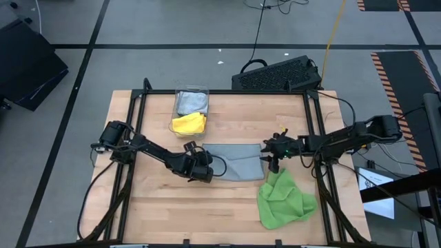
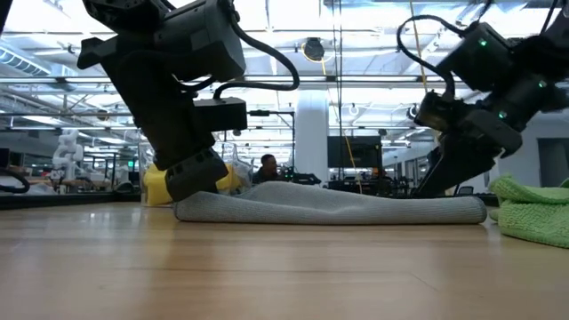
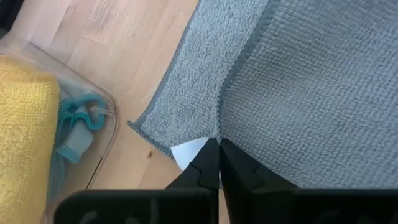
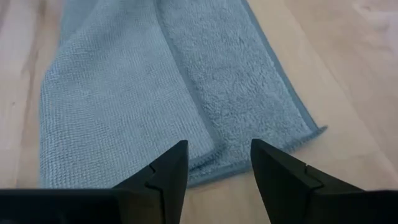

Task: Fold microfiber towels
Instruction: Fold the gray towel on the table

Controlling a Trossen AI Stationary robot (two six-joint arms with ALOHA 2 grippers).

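A: Towel mid-table? 
B: Grey towel (image 1: 234, 162), darker grey edging, white tag (image 3: 189, 151). 
A: Others? 
B: Bright green towel (image 1: 282, 200); yellow towel (image 1: 189, 124) in clear bin (image 1: 191, 91). Light wood table (image 1: 172, 213), black arms.

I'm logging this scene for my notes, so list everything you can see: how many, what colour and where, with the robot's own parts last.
grey towel: one, grey, folded over, table centre between the grippers
green towel: one, bright green, crumpled, near right corner
clear bin: one, far left of centre, holding a yellow towel and a grey cloth
case or bag: one, black, beyond the table's far edge
table: one, light wood
left gripper: shut on the grey towel's edge
right gripper: open, over the towel's other end
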